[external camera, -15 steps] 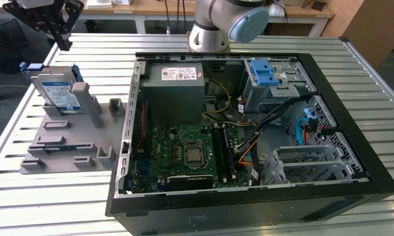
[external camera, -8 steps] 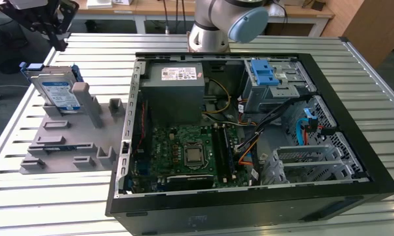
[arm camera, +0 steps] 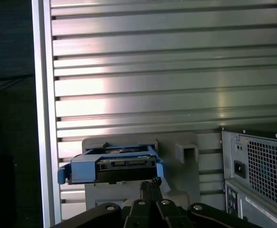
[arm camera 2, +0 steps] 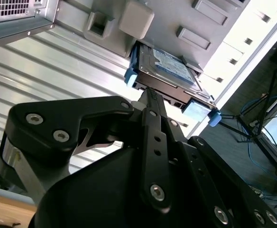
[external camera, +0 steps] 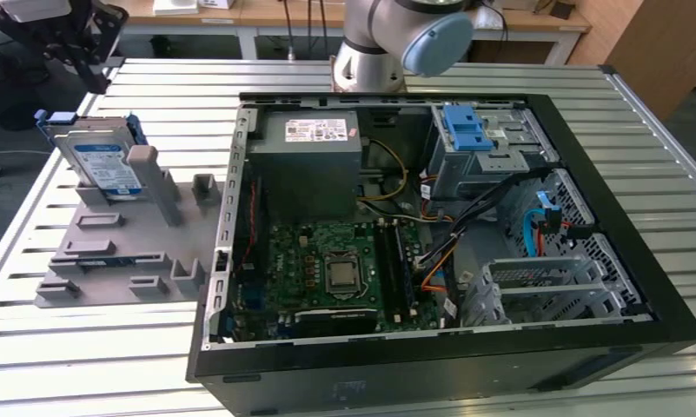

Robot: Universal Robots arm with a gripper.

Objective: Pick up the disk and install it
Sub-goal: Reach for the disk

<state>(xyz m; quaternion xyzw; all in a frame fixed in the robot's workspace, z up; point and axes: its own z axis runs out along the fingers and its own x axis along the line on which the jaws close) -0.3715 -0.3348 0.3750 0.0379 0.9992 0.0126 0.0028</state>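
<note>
The disk (external camera: 98,156) is a silver-grey drive with a white-and-blue label in a blue bracket. It stands on edge in a slot of the grey fixture (external camera: 116,252) at the exterior view's left. My black gripper (external camera: 90,74) hangs above and behind it, apart from it. In both wrist views the fingertips (arm camera 2: 148,95) (arm camera: 151,182) lie pressed together with nothing between them, pointing toward the disk (arm camera 2: 169,69) (arm camera: 112,164), whose connector edge faces the first wrist view.
An open computer case (external camera: 440,234) lies on the slatted metal table (external camera: 93,365), with a blue-latched drive cage (external camera: 475,139) at its far right corner. The case's rear corner (arm camera: 257,166) lies beside the fixture (arm camera: 186,152). The table edge (arm camera: 41,118) runs close to the disk.
</note>
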